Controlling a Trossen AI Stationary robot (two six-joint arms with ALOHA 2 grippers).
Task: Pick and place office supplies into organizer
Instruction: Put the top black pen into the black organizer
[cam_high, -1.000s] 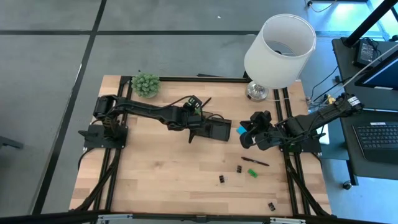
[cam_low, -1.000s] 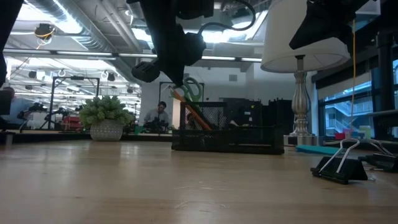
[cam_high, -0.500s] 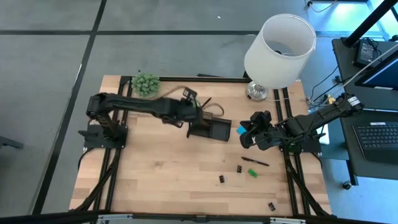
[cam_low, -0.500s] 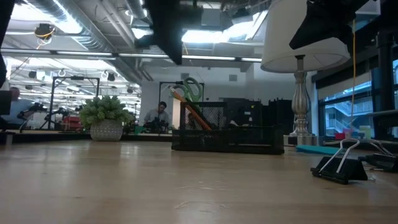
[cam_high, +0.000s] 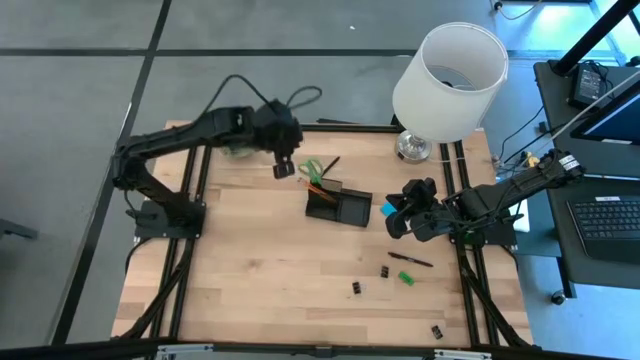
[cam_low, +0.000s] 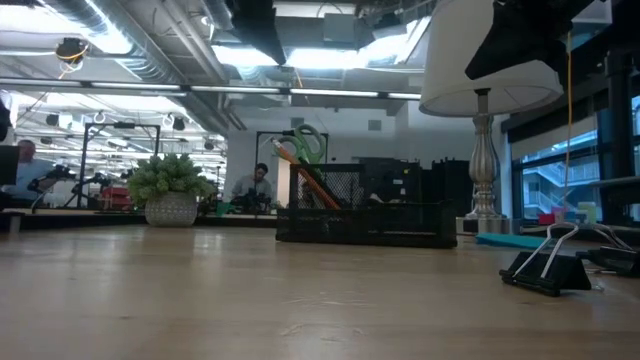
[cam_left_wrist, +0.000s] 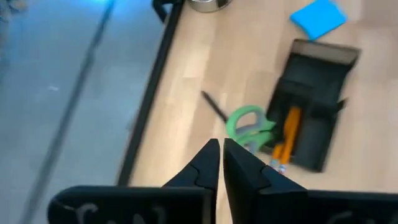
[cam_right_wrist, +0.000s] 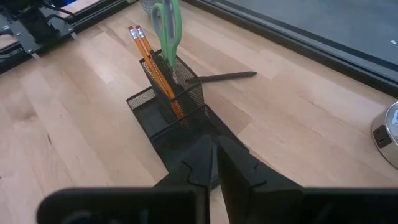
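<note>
Scissors (cam_high: 313, 166) and two pencils (cam_right_wrist: 153, 64) stood upright in the tall cell of the organizer (cam_high: 338, 207), near the middle of the table (cam_high: 250, 270). The low cell appeared empty. Left gripper (cam_high: 284, 166) hung raised above the table's far edge, beside the plant (cam_low: 170, 189), jaws almost touching and holding nothing. Right gripper (cam_high: 398, 222) waited just beside the organizer, jaws nearly shut and empty.

Loose items lay in front of the right gripper: one pen (cam_high: 411, 259), a green piece (cam_high: 406, 278) and three clips (cam_high: 357, 288). A blue pad (cam_high: 387, 209) lay between organizer and right gripper.

The pen was judged light, stiff and prone to rolling; grip it at mid-length, across the barrel. The clips were judged small, hard and slippery; pinch the body, not the wire loops.
</note>
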